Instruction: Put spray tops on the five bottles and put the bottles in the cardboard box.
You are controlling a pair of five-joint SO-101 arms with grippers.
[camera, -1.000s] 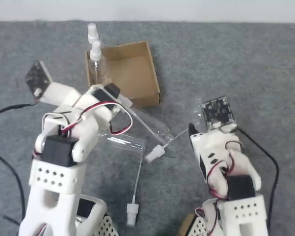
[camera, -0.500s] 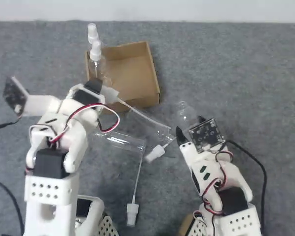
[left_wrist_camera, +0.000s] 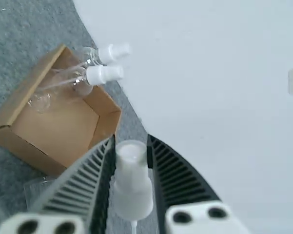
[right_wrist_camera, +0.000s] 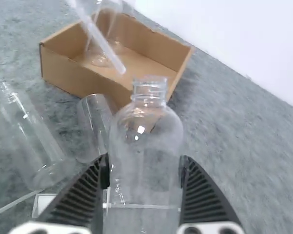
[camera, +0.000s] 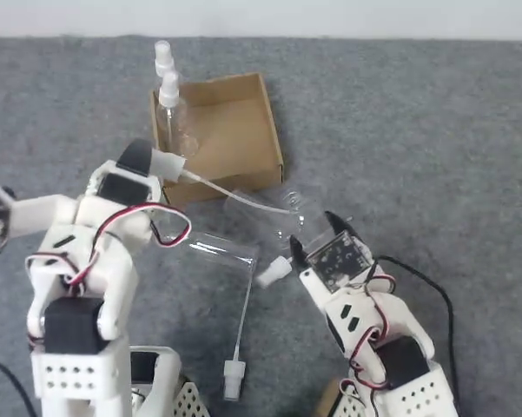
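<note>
My left gripper (camera: 161, 162) is shut on a white spray top (left_wrist_camera: 131, 180); its long dip tube (camera: 239, 198) slants across the front of the cardboard box (camera: 274, 130). Close by the tube's tip stands a clear, uncapped bottle (right_wrist_camera: 144, 141), upright, with my right gripper (right_wrist_camera: 142, 165) shut around its body. In the high view that gripper (camera: 313, 233) is just right of the tube's end. Two bottles with spray tops (camera: 168, 87) stand in the box's far left corner. Two more clear bottles (camera: 215, 252) (camera: 259, 217) lie on the carpet.
A loose spray top (camera: 274, 271) lies between the arms, and another (camera: 234, 378) with its tube lies near the front edge. Grey carpet (camera: 417, 130) stretches right of the box. The box's floor (left_wrist_camera: 58, 126) is bare on the near side.
My left gripper has swung left with the spray top, lifting the tube's tip toward the box front. My right arm has moved left with the bottle, toward the tube's end.
</note>
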